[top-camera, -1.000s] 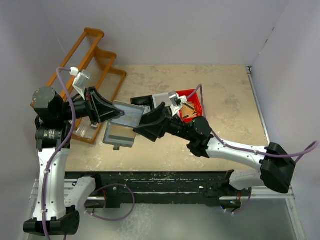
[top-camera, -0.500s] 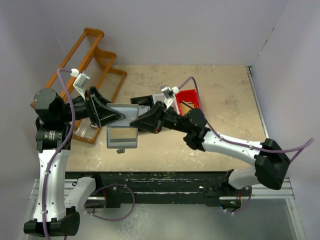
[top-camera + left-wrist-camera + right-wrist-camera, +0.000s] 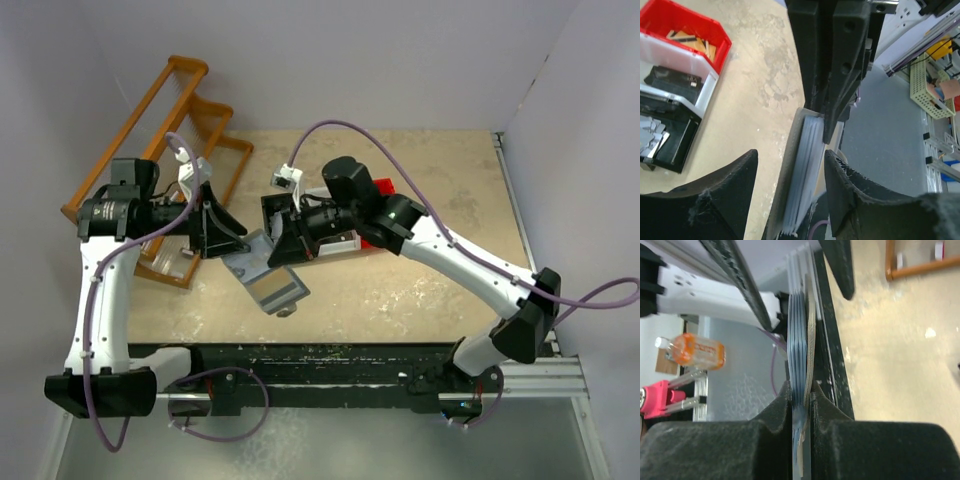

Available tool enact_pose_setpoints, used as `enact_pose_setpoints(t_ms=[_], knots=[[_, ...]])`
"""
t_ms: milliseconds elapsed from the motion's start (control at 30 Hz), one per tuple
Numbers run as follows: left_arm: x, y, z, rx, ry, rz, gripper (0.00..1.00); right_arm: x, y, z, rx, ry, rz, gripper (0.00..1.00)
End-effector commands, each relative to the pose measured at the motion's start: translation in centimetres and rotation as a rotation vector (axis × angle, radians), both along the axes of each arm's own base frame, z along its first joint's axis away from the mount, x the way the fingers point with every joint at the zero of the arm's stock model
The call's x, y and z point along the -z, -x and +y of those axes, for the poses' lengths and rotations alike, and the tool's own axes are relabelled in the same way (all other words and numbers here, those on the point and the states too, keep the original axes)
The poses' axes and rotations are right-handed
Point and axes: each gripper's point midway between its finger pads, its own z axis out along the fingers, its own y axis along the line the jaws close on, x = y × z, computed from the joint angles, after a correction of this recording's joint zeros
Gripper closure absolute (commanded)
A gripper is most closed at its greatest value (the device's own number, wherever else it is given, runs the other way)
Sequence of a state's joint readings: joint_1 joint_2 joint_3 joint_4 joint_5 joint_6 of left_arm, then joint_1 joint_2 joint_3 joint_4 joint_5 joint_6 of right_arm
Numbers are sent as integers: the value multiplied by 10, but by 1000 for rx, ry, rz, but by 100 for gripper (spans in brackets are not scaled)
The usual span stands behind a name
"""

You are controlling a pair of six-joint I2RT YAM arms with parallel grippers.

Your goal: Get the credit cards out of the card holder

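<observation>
The card holder (image 3: 268,276), a flat slate-grey case with a paler inner face, hangs tilted well above the table. My right gripper (image 3: 284,244) is shut on its upper edge; in the right wrist view the fingers (image 3: 777,405) pinch the grey cover and a stack of thin pale-blue leaves (image 3: 799,335). My left gripper (image 3: 234,240) is open. Its fingers (image 3: 725,195) stand on either side of the holder's edge (image 3: 801,170) without touching it. Several pale grey flat pieces (image 3: 652,133) lie in a black bin. I cannot tell whether the leaves in the holder are cards.
A red bin (image 3: 687,30) with tan wooden pieces, a white bin (image 3: 677,80) with a small black item and the black bin (image 3: 675,150) stand in a row behind the holder. An orange wooden rack (image 3: 190,115) stands at the far left. The table's front rail (image 3: 330,355) runs below.
My right gripper has shut on the card holder, turned and come down. My left gripper has opened and let go. The holder has turned and dropped toward the front edge.
</observation>
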State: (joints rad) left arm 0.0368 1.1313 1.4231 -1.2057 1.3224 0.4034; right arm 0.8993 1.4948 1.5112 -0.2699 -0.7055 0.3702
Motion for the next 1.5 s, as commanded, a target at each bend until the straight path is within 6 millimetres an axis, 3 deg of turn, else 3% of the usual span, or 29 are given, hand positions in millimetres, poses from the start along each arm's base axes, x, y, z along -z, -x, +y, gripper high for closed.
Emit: enact_pose_setpoints(t_ms=[0, 333, 467, 500, 667, 733, 867, 933, 967, 1000, 1033, 1133, 1267, 1333, 1400, 1467], knots=[[26, 13, 1, 78, -64, -40, 44, 4, 7, -10, -62, 84, -42, 100], [66, 8, -3, 103, -214, -36, 38, -5, 0, 0, -86, 84, -73, 100], [64, 3, -1, 94, -233, -71, 37, -2, 0, -2, -86, 97, -69, 100], [62, 5, -2, 106, -223, -71, 42, -1, 0, -2, -89, 99, -69, 100], [53, 19, -10, 183, -142, -24, 88, 0, -3, 1, -97, 118, -70, 100], [48, 19, -13, 185, -118, -11, 100, -3, -3, 4, -104, 106, -71, 100], [32, 16, -19, 176, -46, 22, 100, -20, -16, 6, -4, 29, -69, 57], [19, 11, -23, 161, 2, 51, 100, -46, -20, 7, 48, -127, -68, 46], [12, 8, -25, 151, 32, 70, 100, -45, -19, 5, 80, -181, -56, 43], [4, 8, -27, 134, 64, 123, 100, -51, -16, 0, 111, -253, -44, 38], [-4, 6, -29, 123, 91, 147, 100, -72, -9, -10, 132, -370, -61, 33], [-27, 0, -32, 58, 153, 138, 100, -92, 0, -33, 207, -590, -33, 19], [-50, 4, -33, 17, 214, 107, 100, -85, -6, -43, 286, -601, -8, 23], [-53, 5, -33, 14, 219, 121, 100, -87, -9, -43, 302, -596, 0, 32], [-54, 8, -33, 15, 218, 129, 100, -79, -12, -41, 314, -555, 16, 55], [-52, 11, -33, 17, 217, 131, 100, -83, -13, -39, 319, -525, 17, 83]])
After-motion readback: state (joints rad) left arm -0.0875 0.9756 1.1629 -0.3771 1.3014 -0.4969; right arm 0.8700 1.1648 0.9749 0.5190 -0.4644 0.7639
